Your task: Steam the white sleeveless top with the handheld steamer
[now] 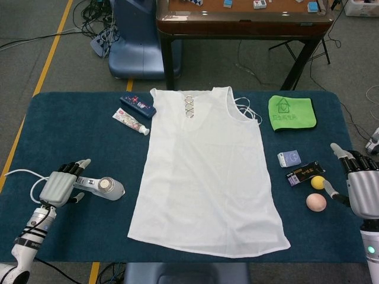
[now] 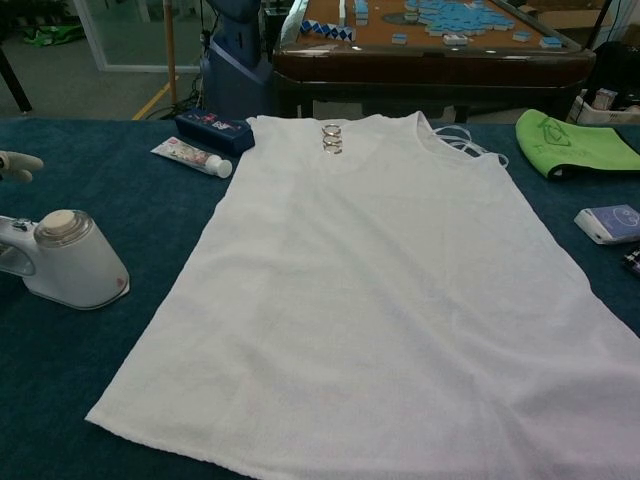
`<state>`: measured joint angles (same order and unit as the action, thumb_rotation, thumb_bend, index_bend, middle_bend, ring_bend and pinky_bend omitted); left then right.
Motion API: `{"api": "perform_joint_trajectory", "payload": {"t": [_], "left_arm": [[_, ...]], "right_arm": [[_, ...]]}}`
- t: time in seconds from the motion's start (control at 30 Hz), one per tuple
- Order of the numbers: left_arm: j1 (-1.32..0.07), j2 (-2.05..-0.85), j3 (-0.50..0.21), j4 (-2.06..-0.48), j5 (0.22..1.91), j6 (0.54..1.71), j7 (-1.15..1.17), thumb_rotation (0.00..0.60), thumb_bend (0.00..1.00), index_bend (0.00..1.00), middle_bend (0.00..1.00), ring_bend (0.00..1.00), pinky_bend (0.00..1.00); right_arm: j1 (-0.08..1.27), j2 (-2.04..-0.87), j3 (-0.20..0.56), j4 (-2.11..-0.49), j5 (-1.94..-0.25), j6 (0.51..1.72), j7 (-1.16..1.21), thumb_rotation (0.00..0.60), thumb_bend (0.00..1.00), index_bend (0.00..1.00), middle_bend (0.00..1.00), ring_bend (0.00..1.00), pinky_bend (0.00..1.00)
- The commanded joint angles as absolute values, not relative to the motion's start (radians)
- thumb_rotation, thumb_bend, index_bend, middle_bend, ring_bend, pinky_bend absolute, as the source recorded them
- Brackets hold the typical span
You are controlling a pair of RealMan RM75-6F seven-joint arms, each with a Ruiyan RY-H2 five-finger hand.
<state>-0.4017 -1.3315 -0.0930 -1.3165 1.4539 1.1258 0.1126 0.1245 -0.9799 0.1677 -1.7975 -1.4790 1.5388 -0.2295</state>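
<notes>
Closing your spread, empty left hand [image 1: 57,188] off-centre on the handheld steamer [image 1: 98,186], lying left of the flat white sleeveless top [image 1: 204,171], could roll it away, while your right hand [image 1: 360,188] idles open too.

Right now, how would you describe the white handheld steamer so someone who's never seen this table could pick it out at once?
Start at the white sleeveless top spread flat in the middle of the dark blue table, then look toward the table's left edge, near the left hand. There lies the white handheld steamer, on its side with a white cord trailing off. Unlike the toothpaste tube further back, it is bulky, with a round cap.
</notes>
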Motion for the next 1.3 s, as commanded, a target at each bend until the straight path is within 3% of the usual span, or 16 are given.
{"api": "perform_joint_trajectory", "payload": {"t": [0.03, 0.23, 0.5, 0.67, 1.07, 1.3], "left_arm": [[-0.416, -1.355, -0.090, -1.291, 1.453, 1.115, 0.097, 0.600, 0.18, 0.04, 0.13, 0.15, 0.19], [-0.448, -1.416, -0.097, -1.213, 1.454, 1.102, 0.061, 0.600, 0.18, 0.05, 0.13, 0.15, 0.19], [-0.484, -1.485, -0.105, -1.106, 1.455, 1.090, -0.011, 0.600, 0.18, 0.15, 0.14, 0.16, 0.19], [-0.493, -1.522, -0.105, -1.055, 1.462, 1.110, -0.054, 0.600, 0.18, 0.20, 0.20, 0.22, 0.19], [-0.522, -1.595, -0.089, -0.942, 1.480, 1.109, -0.092, 0.600, 0.18, 0.27, 0.25, 0.23, 0.20], [-0.539, -1.638, -0.087, -0.868, 1.484, 1.111, -0.116, 0.600, 0.19, 0.36, 0.35, 0.33, 0.25]], "right_arm": [[0.127, -0.981, 0.164, -1.797, -1.480, 1.532, -0.229, 0.600, 0.25, 0.14, 0.29, 0.23, 0.30], [0.128, -0.985, 0.159, -1.790, -1.477, 1.525, -0.218, 0.600, 0.25, 0.14, 0.29, 0.23, 0.30], [0.122, -0.985, 0.153, -1.783, -1.470, 1.526, -0.207, 0.600, 0.25, 0.14, 0.29, 0.23, 0.30], [0.117, -0.984, 0.151, -1.780, -1.466, 1.532, -0.202, 0.600, 0.25, 0.16, 0.29, 0.23, 0.30], [0.111, -0.990, 0.143, -1.766, -1.453, 1.524, -0.187, 0.600, 0.25, 0.16, 0.29, 0.23, 0.30], [0.106, -0.991, 0.138, -1.759, -1.445, 1.520, -0.177, 0.600, 0.25, 0.16, 0.29, 0.23, 0.30]]}}
